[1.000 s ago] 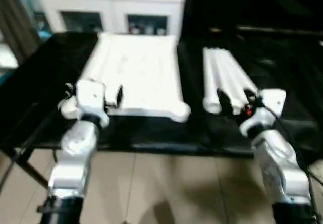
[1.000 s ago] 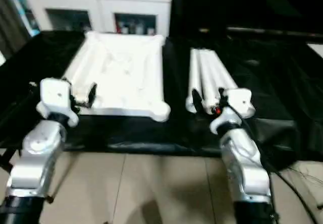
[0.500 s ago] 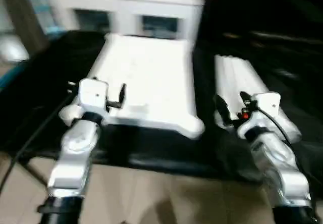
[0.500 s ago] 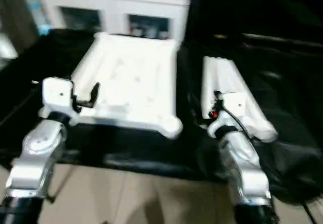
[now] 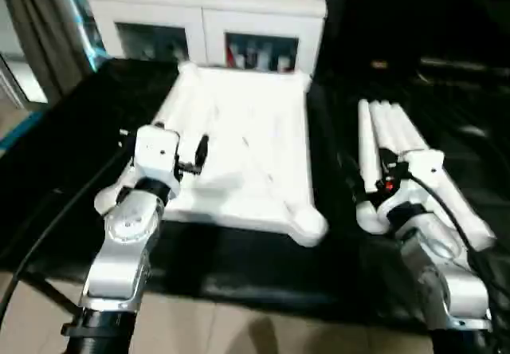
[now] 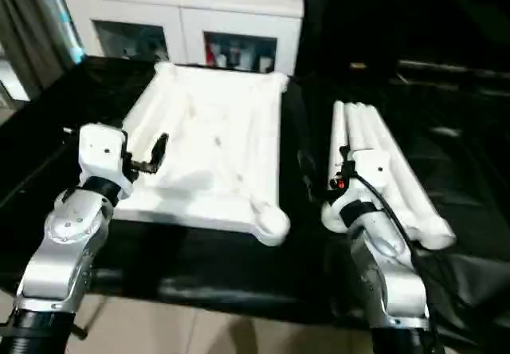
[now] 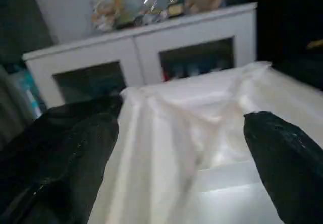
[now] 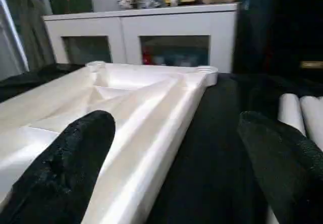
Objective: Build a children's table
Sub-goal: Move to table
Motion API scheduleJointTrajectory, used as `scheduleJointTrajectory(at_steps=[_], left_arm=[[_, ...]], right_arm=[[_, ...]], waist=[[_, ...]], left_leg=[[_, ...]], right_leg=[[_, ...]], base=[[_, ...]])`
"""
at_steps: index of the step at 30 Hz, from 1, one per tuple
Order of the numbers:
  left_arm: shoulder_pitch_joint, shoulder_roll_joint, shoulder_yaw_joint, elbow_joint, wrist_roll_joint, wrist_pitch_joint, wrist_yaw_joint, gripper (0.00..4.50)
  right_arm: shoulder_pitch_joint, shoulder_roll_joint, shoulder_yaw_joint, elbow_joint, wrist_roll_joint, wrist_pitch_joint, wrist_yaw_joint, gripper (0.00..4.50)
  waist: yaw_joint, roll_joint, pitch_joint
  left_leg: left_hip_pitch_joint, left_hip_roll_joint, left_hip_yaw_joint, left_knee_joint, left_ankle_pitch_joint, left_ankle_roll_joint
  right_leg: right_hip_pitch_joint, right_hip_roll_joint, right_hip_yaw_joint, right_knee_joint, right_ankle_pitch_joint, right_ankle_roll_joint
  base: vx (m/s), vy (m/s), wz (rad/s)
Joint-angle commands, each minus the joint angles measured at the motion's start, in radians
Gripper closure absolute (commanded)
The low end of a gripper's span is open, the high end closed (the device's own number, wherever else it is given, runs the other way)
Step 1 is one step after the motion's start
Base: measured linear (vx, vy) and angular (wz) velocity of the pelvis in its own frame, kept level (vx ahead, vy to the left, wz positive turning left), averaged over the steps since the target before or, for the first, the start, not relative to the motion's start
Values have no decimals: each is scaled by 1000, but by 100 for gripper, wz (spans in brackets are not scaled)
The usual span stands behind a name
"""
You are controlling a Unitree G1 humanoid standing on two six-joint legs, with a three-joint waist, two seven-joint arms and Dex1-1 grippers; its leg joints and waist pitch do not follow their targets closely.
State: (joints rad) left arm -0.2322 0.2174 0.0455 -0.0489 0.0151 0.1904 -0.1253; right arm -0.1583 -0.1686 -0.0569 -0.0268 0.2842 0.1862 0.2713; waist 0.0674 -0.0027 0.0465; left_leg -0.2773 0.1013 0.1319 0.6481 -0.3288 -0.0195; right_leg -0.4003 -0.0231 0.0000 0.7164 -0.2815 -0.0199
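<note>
A work table (image 5: 72,171) draped in glossy, creased black cloth carries everything. In its middle the tabletop (image 5: 247,147) lies underside up: white, smooth plastic, rectangular, with raised ribs and a rounded socket bulging at each corner. Right of the tabletop, apart from it, the legs (image 5: 398,143) lie side by side, long white tubes; their near ends are partly hidden behind the right arm, so their count is hard to make out. Beyond the tabletop stands a white cabinet (image 5: 207,19) with glazed doors, small items blurred on top.

The left gripper (image 5: 163,148) hovers at the tabletop's near left edge, black fingers spread wide, grasping nothing. The right gripper (image 6: 325,171) hangs between the tabletop and the legs, fingers likewise wide apart and empty.
</note>
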Motion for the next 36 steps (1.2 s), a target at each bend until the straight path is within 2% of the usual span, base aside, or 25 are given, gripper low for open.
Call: scheduleJointTrajectory(at_steps=[1, 2, 3, 4, 5, 6, 7, 8, 9, 10, 11, 12, 13, 14, 15, 16, 18, 19, 20, 23, 24, 28, 30, 33, 36], left_arm=[[-11, -20, -27, -2, 0, 4, -9, 0], [-11, -21, -28, -2, 0, 4, -9, 0], [-11, -21, -28, -3, 0, 4, -8, 0], [-11, -20, -31, -2, 4, 3, -5, 0], [-11, -20, -32, -1, 5, 3, -4, 0], [-12, -20, -33, -1, 5, 2, -2, 0], [-13, -20, -32, 1, 6, 1, -1, 0], [-14, -20, -32, 1, 4, 0, -2, 0], [-16, -25, -22, 0, -15, -15, -13, 0], [-16, -25, -22, 0, -15, -15, -13, 0], [-15, -22, -26, -7, -31, -13, -40, 0], [-11, -14, -38, -22, -62, -12, -96, 0], [-10, -12, -42, -26, -72, -10, -114, 0], [-10, -1, -56, -33, -89, -3, -159, 0], [-13, 17, -77, -36, -104, 11, -208, 0], [-16, 33, -95, -37, -118, 20, -250, 0], [-26, 76, -137, -41, -151, 35, -359, 0], [-26, 76, -137, -41, -151, 35, -359, 0], [-44, 146, -190, -42, -182, 56, -522, 0], [-82, 242, -262, -27, -202, 82, -738, 0], [-92, 257, -274, -18, -196, 81, -766, 18], [-143, 303, -333, 48, -173, 19, -899, 39], [-177, 317, -349, 79, -248, 99, -1011, 56], [-200, 325, -368, 105, -239, 94, -1044, 77], [-241, 353, -419, 146, -194, 71, -1106, 104]], right_arm=[[-8, -31, -31, -7, -2, 1, 8, 14], [-11, -34, -33, -7, 1, 1, 15, 14], [-11, -34, -34, -7, 2, 2, 18, 14], [-16, -43, -33, -5, 4, 5, 31, 14], [-19, -49, -31, -4, 3, 7, 38, 14], [-22, -57, -29, -4, 2, 7, 50, 14], [-25, -65, -29, -4, 8, 11, 64, 14], [-27, -69, -28, -4, 11, 14, 72, 14], [-32, -88, -21, -5, 20, 25, 102, 14], [-32, -88, -21, -5, 20, 25, 102, 14], [-32, -108, -11, -11, 22, 31, 130, 14], [-33, -137, -1, -24, 35, 46, 178, 14], [-33, -145, 2, -27, 40, 52, 192, 14], [-36, -165, 7, -34, 49, 60, 226, 14], [-41, -188, 12, -37, 61, 73, 265, 14], [-46, -207, 16, -38, 69, 82, 296, 14], [-59, -255, 34, -39, 73, 86, 373, 14], [-59, -255, 34, -39, 73, 86, 373, 14], [-77, -312, 55, -29, 78, 95, 467, 14], [-108, -386, 87, -3, 80, 108, 582, 14], [-112, -398, 94, -1, 80, 112, 601, 4], [-117, -473, 147, -6, 75, 133, 726, 0], [-115, -523, 180, -28, 84, 173, 802, 0], [-113, -541, 192, -42, 94, 195, 830, 0], [-113, -562, 212, -60, 89, 210, 856, 0]], waist=[[-46, 19, -63], [-58, 4, -63], [-58, -11, -68], [-32, -64, -84], [9, -61, -89], [15, -47, -82], [12, -45, -81], [2, -24, -73], [-3, 33, -81], [-26, 48, -84], [-21, 37, -88], [-14, 17, -82], [-6, 10, -74], [9, -1, -67], [10, -8, -62], [15, -3, -57], [12, -1, -39], [9, -1, -36], [7, -3, -35], [11, -4, -40], [11, 1, -41], [15, 3, -47], [16, 4, -54], [16, 6, -62], [19, 10, -61]], left_leg=[[111, 186, -120, -143, 41, 195], [93, 109, -73, -101, 134, 275], [70, 62, -43, -82, 148, 292], [-63, -27, -2, -2, 91, 279], [-134, 2, -29, 89, 66, 172], [-162, 29, -59, 90, 155, 58], [-167, 41, -66, 68, 210, 28], [-157, 49, -61, -19, 384, 14], [-113, 83, -71, -64, 540, 58], [-86, 131, -101, -49, 632, 92], [-50, 167, -120, -32, 801, 144], [-71, 139, -88, -34, 707, 143], [-90, 116, -66, -42, 599, 125], [-101, 96, -34, -60, 337, 85], [-100, 99, -28, -72, 222, 70], [-85, 110, -20, -89, 57, 43], [-76, 118, -8, -118, -164, -4], [-76, 120, -5, -122, -201, -21], [-73, 121, -3, -125, -239, -48], [-79, 122, -7, -130, -200, -46], [-74, 122, -1, -127, -178, -45], [-81, 122, 7, -118, -83, -19], [-85, 123, 10, -111, -17, -1], [-88, 121, 13, -102, 67, 31], [-86, 124, 15, -101, 52, 48]], right_leg=[[-83, -78, -31, -17, 60, -31], [-64, -87, -35, -67, 167, -87], [-25, -100, -26, -100, 198, -125], [142, -161, 72, -141, 175, -223], [204, -261, 157, -167, 336, -414], [192, -235, 123, -133, 624, -471], [185, -218, 99, -118, 762, -465], [145, -137, 18, -87, 868, -391], [96, -58, -36, -66, 672, -243], [67, -46, -43, -44, 535, -187], [25, -76, -20, -62, 362, -130], [40, -101, -4, -98, 325, -136], [54, -105, 0, -108, 312, -154], [69, -114, 8, -128, 237, -185], [74, -117, 9, -138, 174, -197], [69, -116, 9, -150, 58, -206], [58, -117, 8, -173, -214, -172], [56, -117, 9, -177, -265, -158], [53, -119, 9, -184, -333, -131], [55, -118, 11, -180, -299, -104], [49, -116, 13, -176, -250, -120], [60, -117, 13, -166, -112, -164], [65, -115, 10, -152, 8, -196], [69, -112, 7, -135, 160, -241], [68, -113, 7, -137, 159, -253]], base=[[120, 8, 0], [151, -12, 9], [151, -12, 9], [146, -20, 9], [124, -10, 7], [124, -10, 7], [0, 0, 0], [-130, -42, -12], [-130, -42, -12], [-84, -23, -15], [0, 0, 0], [0, 0, 0], [0, 0, 0], [-69, 3, 6], [-69, 3, 6], [-70, -16, 9], [-69, -16, 4], [-67, -17, -1], [-54, -16, -6], [-18, -5, -2], [0, 0, 0], [0, 0, 0], [0, 0, 0], [0, 0, 0], [0, 0, 0]])
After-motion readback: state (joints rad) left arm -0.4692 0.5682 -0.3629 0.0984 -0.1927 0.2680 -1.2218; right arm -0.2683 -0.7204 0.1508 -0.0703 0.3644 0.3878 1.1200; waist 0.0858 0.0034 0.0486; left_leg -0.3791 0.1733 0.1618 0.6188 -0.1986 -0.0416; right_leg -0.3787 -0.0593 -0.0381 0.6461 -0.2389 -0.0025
